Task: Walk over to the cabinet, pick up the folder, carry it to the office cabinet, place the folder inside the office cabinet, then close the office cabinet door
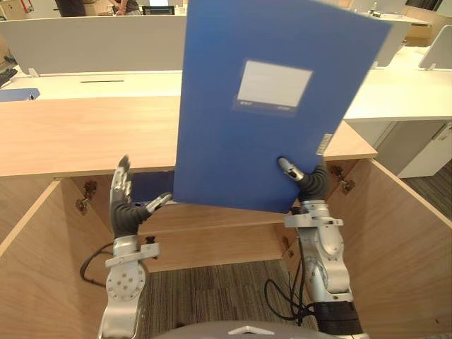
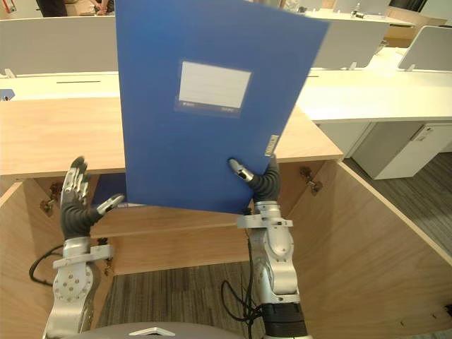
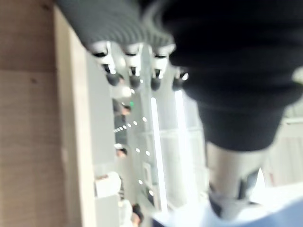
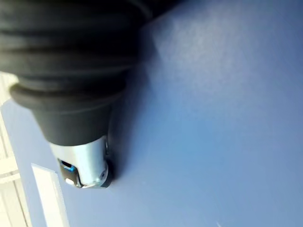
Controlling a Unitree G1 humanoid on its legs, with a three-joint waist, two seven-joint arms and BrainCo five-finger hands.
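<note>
A large blue folder (image 1: pixel 261 106) with a white label stands upright, raised in front of me over the open wooden office cabinet (image 1: pixel 85 134). My right hand (image 1: pixel 311 185) pinches its lower right corner, thumb (image 4: pixel 85 161) pressed on the front face and the other fingers behind it. My left hand (image 1: pixel 126 205) is held up beside the folder's lower left corner with straight fingers, its thumb tip close to the folder's edge. Both cabinet doors (image 1: pixel 409 240) hang open to the sides.
The cabinet's wooden top (image 1: pixel 70 131) runs across in front of me, with white desks and partitions (image 1: pixel 92 42) behind it. A shelf (image 1: pixel 219 226) sits inside the cabinet below the folder. Grey carpet (image 1: pixel 212 296) lies between the open doors.
</note>
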